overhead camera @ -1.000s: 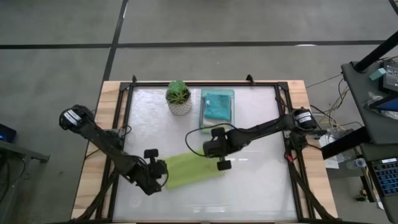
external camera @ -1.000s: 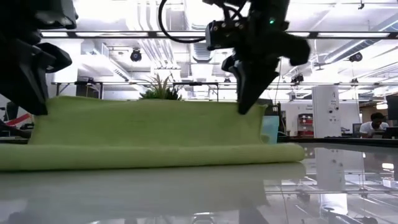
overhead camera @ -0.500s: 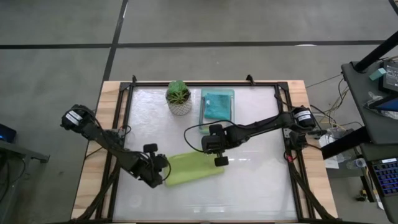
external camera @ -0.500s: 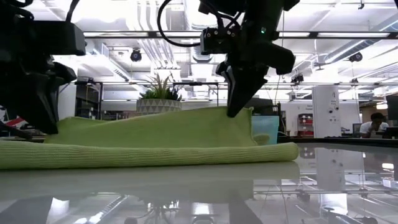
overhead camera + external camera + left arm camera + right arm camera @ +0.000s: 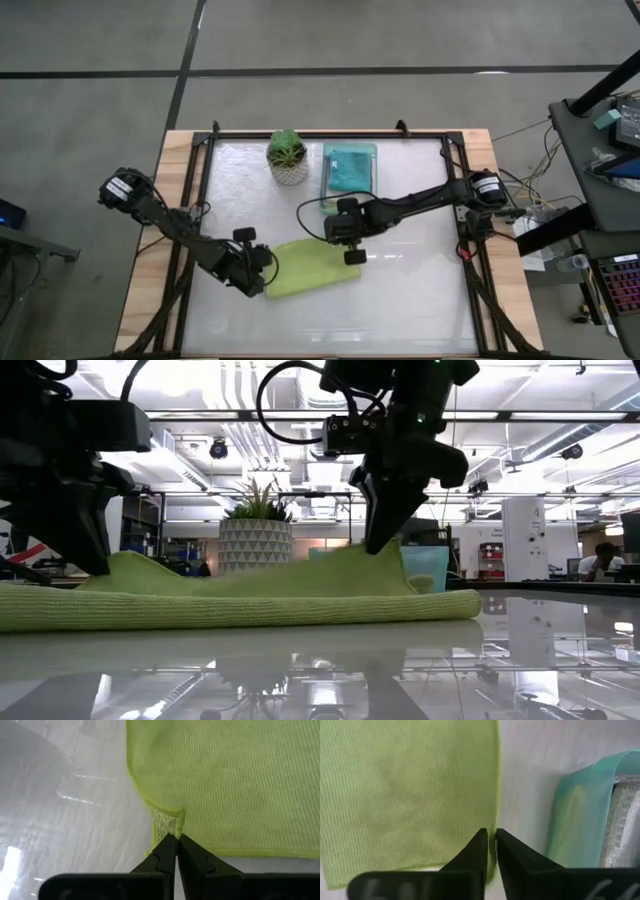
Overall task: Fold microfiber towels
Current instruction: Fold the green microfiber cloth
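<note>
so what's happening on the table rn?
Both arms are mid-fold on a lime green towel at the front of the table. The left gripper is shut on the towel's left corner. The right gripper sits at the towel's right edge, fingers a sliver apart around it. In the low view the held edge droops close over the lower layer. A folded teal towel lies in the mint-green tray at the back, beside a potted plant.

Bright overhead strip lights, glare on glossy table (image 5: 520, 650); bkgd maybe slightly soft.
</note>
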You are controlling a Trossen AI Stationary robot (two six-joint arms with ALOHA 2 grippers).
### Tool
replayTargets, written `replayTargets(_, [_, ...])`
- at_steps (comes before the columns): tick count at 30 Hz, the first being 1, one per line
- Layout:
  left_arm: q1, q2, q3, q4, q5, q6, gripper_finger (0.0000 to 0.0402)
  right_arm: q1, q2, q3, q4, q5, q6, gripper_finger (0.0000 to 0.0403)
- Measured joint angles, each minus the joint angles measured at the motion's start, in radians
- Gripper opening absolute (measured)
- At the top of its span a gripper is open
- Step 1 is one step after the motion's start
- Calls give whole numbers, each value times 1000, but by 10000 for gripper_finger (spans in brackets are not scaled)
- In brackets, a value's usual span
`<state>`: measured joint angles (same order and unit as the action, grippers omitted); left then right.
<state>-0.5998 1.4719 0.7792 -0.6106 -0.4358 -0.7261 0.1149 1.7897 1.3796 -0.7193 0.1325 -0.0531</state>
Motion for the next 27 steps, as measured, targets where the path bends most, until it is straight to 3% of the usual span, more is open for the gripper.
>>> replayTargets(9, [5,0,0,-3,1,1,6,-9,0,5,-9,0,-2,78])
replayTargets(20, [5,-8,16,-44,7,10,128,2,-54,21,-55,-5,49,95])
replayTargets(27, [5,-42,68,-44,6,36,143,75,-96,-5,-58,-9,145,81])
